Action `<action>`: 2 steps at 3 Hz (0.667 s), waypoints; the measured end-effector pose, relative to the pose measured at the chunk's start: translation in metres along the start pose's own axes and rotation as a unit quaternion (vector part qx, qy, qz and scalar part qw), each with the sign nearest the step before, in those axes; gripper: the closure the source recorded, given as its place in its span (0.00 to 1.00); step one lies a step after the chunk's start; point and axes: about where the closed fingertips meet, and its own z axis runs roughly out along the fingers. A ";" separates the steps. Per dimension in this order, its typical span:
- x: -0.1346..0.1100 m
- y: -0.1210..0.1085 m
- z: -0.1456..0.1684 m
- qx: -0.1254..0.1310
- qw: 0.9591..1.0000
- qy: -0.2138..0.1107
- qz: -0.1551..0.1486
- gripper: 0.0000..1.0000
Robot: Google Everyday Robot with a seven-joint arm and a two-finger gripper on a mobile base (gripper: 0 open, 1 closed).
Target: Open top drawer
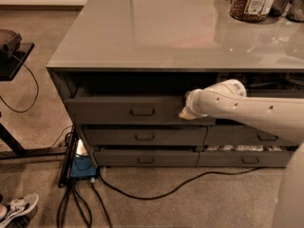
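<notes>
Trailing across the carpet (213,208) nearest me lies a black cable (156,192). Above it the top drawer (109,112) stands slightly pulled out, the gripper (186,112) at its front's right end; whether it is clamped I cannot tell. Beyond, a jar (251,1) sits on the countertop (156,27).

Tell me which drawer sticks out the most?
The wide top drawer, with a dark gap above its front; the shallower drawers below sit further in. The end effector is at its right end.
</notes>
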 end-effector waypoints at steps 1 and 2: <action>-0.004 0.000 -0.009 0.004 1.000 -0.008 0.000 1.00; -0.005 -0.001 -0.011 0.004 1.000 -0.009 0.000 1.00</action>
